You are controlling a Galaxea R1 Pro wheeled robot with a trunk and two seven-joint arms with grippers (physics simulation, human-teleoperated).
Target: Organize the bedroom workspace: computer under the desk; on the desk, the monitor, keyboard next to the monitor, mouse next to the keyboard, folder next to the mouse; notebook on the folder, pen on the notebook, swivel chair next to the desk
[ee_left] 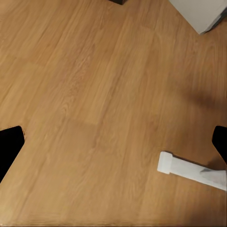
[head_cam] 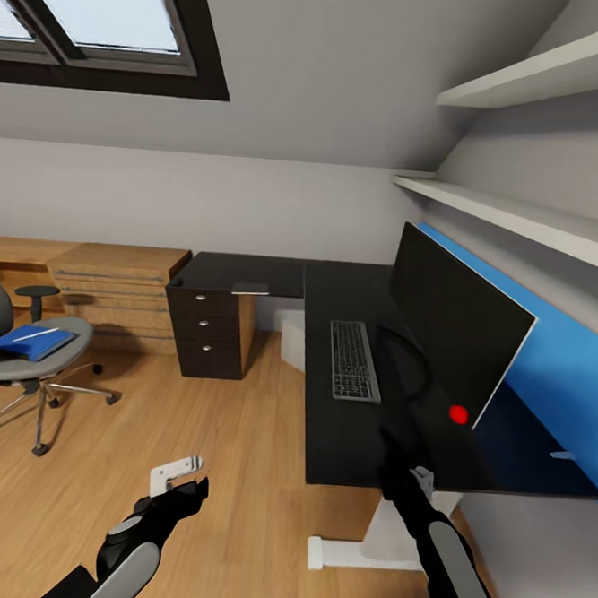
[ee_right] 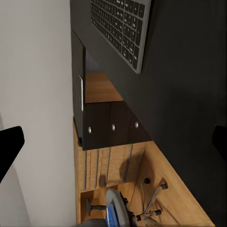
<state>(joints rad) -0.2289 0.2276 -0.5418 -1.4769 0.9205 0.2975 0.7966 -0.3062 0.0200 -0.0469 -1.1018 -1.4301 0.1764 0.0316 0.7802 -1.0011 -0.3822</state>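
Head view: monitor (head_cam: 454,325) stood upright on the black counter (head_cam: 343,428), screen angled to the camera, red light at its lower corner, blue back panel behind it. Keyboard (head_cam: 354,360) lay flat on the counter just beside the monitor base. Pale computer tower (head_cam: 293,337) sat on the floor under the counter, partly hidden. Swivel chair (head_cam: 24,358) was well apart from the counter, near the low wood cabinets, with the blue folder (head_cam: 33,342) on its seat and the thin white pen (head_cam: 35,334) lying on top of the folder. Dark drawer unit (head_cam: 208,331) stood under the counter's far leg.

Left gripper (head_cam: 180,472) hung low over the wood floor (head_cam: 189,434), jaws apart, holding nothing. Right gripper (head_cam: 402,343) was at the counter's near edge; right wrist view showed its jaws spread wide, nothing between them.
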